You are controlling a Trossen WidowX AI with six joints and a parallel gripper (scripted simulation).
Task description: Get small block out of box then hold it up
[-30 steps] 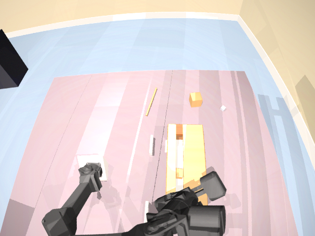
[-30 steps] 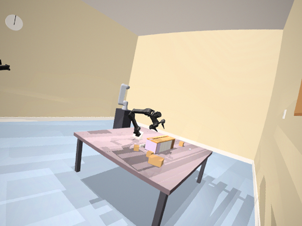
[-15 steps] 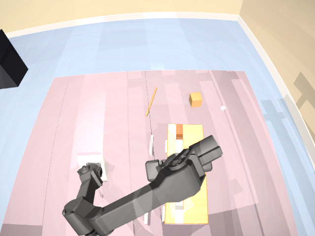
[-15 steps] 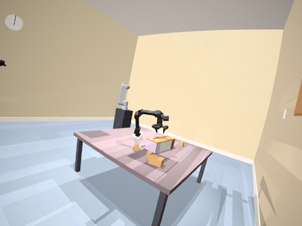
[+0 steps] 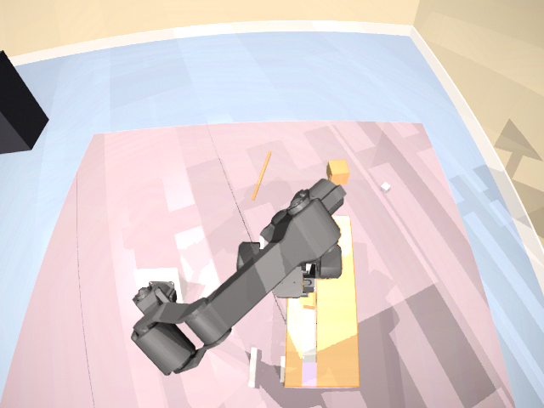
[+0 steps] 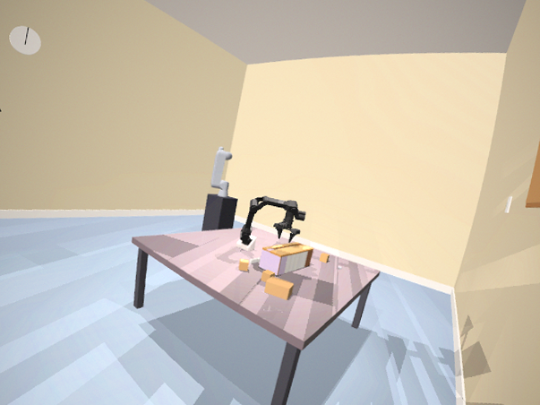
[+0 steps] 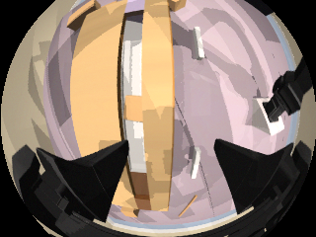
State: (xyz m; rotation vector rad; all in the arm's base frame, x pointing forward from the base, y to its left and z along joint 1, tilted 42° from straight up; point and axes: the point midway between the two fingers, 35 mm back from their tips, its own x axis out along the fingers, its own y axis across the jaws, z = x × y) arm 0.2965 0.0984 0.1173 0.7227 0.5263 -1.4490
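The gripper (image 5: 289, 263) (image 6: 285, 238) (image 7: 173, 145) hung above the box (image 5: 336, 307) (image 6: 296, 251) (image 7: 94, 89), its jaws spread wide with nothing between them. The small block (image 5: 308, 300) (image 7: 133, 108) was inside the box, visible through the long slot in the top, between the slot's ends. The box's top panels stood around that slot, and the arm (image 5: 252, 280) (image 6: 273, 202) covered part of the box from above.

Past one end of the box stood an orange cube (image 5: 338, 172) (image 6: 324, 257), with a tiny white cube (image 5: 385, 187) (image 6: 339, 266) farther to the side. A thin orange stick (image 5: 262, 175) (image 7: 188, 205) lay apart from the box. A white bar (image 5: 253, 366) (image 7: 197, 42) lay near one long side, and a second pale bar (image 7: 196, 163) showed along that side in the wrist view. Beyond the other end, the exterior view showed a large orange block (image 6: 279, 288), with a smaller block (image 6: 268, 275) just beside it and another orange piece (image 6: 243, 265) nearer the arm's base.

The table (image 5: 132, 175) (image 6: 203, 257) (image 7: 212, 109) was pinkish, streaked with light and shadow, on dark legs. Around it were a pale blue floor (image 5: 263, 79) (image 6: 69, 340) and cream walls; a round clock (image 6: 24, 39) hung on one. Behind stood what seemed to be a grey arm (image 6: 218, 170) on a black pedestal (image 6: 212, 212).
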